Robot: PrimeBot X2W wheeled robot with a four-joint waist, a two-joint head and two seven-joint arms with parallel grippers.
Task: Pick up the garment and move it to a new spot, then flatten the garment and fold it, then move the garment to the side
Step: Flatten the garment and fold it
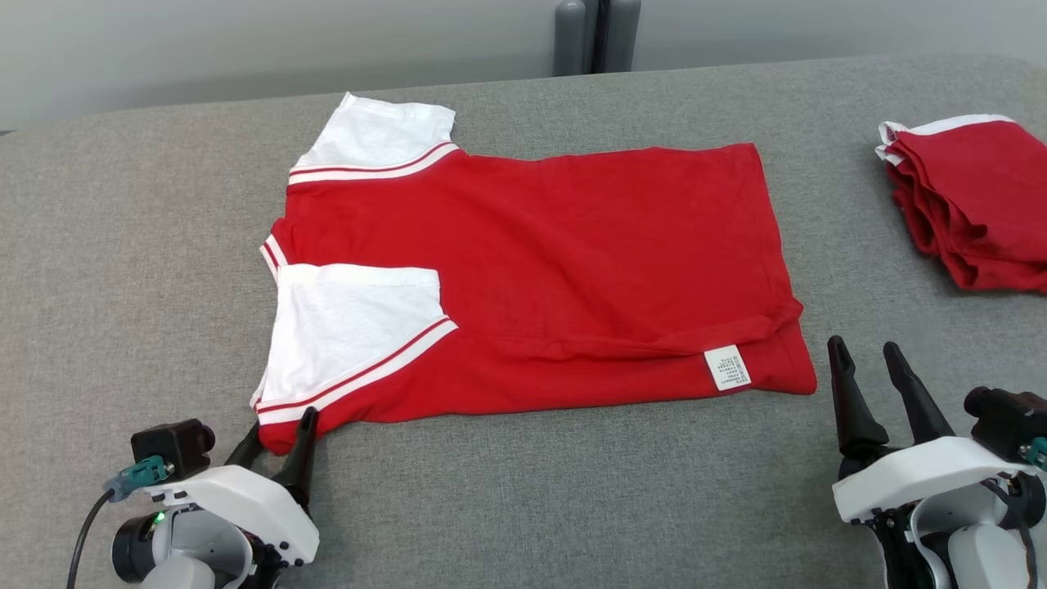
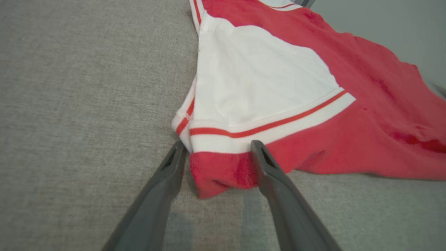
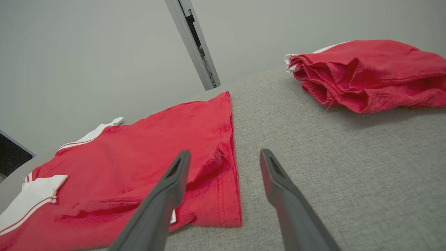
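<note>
Nearest the robot, the left gripper (image 1: 278,433) sits low on the grey worktop (image 1: 523,507) with its fingers spread, one on each side of the near left corner of the garment (image 1: 556,262). In the left wrist view the left gripper (image 2: 217,146) has the red tip of cloth under the white sleeve band between its fingers, not pinched; it looks placed to close on that corner. The right gripper (image 1: 862,348) is also spread and holds nothing. It stands just beside the near right hem corner, apart from the cloth, and the right wrist view has the right gripper (image 3: 224,153) looking along that hem edge. One gripper at each near corner suggests both ends of the near edge are meant to be lifted together, so that the fold stays straight

The garment (image 2: 348,139), a red T-shirt, lies flat mid-worktop, collar end to the left. Its near sleeve (image 1: 352,327) is turned in onto the body and the near edge is lapped over, baring a care label (image 1: 728,366); the far sleeve (image 1: 376,135) sticks out, so folding seems only partly done

Far right, well apart, a pile (image 1: 973,204) of folded red cloth probably marks the set-aside spot. A grey post (image 1: 595,37) rises behind the worktop
</note>
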